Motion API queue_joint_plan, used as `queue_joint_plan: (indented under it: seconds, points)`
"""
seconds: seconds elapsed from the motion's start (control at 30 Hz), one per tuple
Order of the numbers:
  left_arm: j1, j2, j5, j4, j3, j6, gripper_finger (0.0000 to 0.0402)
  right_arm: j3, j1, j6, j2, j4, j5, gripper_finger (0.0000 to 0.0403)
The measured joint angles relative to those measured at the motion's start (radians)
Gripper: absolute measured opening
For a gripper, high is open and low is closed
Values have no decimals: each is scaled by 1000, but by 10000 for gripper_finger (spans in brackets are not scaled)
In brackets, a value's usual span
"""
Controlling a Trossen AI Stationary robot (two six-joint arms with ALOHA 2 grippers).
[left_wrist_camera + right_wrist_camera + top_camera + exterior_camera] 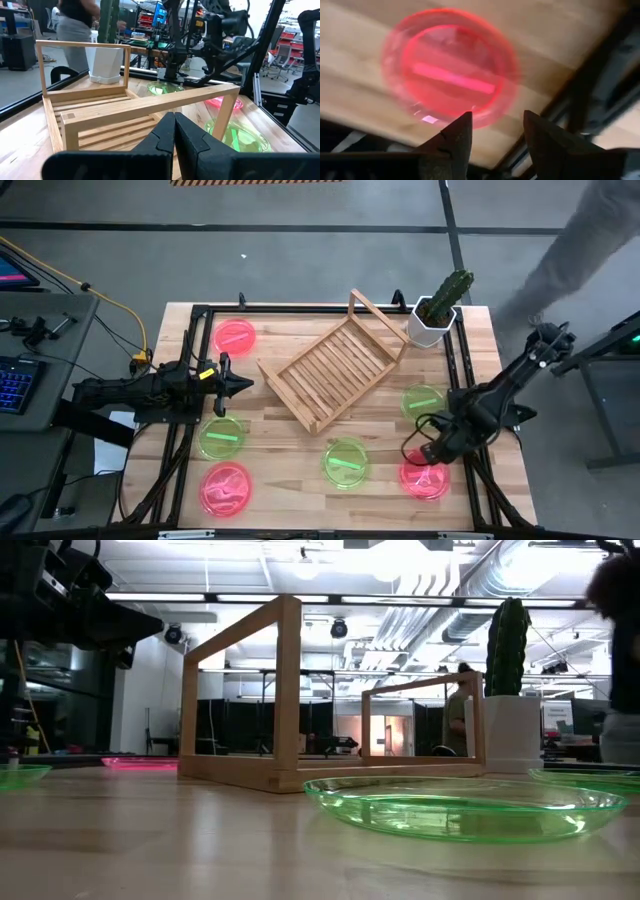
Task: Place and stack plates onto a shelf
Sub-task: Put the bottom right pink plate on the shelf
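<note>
The wooden slatted rack lies askew in the table's middle, its taller frame end toward the far right. Six plates rest flat on the table. Pink ones lie far left, near left and near right. Green ones lie at left, near centre and right. My right gripper hovers open over the near-right pink plate, not touching it. My left gripper is shut, left of the rack, pointing at it.
A white pot with a cactus stands at the far right corner, just beyond the rack's frame end. A black frame rail runs along the table's edges. A person stands beyond the far right corner. Bare wood shows between the rack and the near plates.
</note>
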State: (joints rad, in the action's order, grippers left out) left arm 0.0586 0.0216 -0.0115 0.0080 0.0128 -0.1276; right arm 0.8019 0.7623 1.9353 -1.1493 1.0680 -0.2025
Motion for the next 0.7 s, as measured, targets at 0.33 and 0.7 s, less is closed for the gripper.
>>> queue_joint_plan:
  seconds: [0.33,0.7]
  points:
    - [0,0,0,0,0,0,1,-237,-1,2,0,-279,-52,167]
    - [0,0,0,0,0,0,1,-391,-3,-24,0,-536,-76,167]
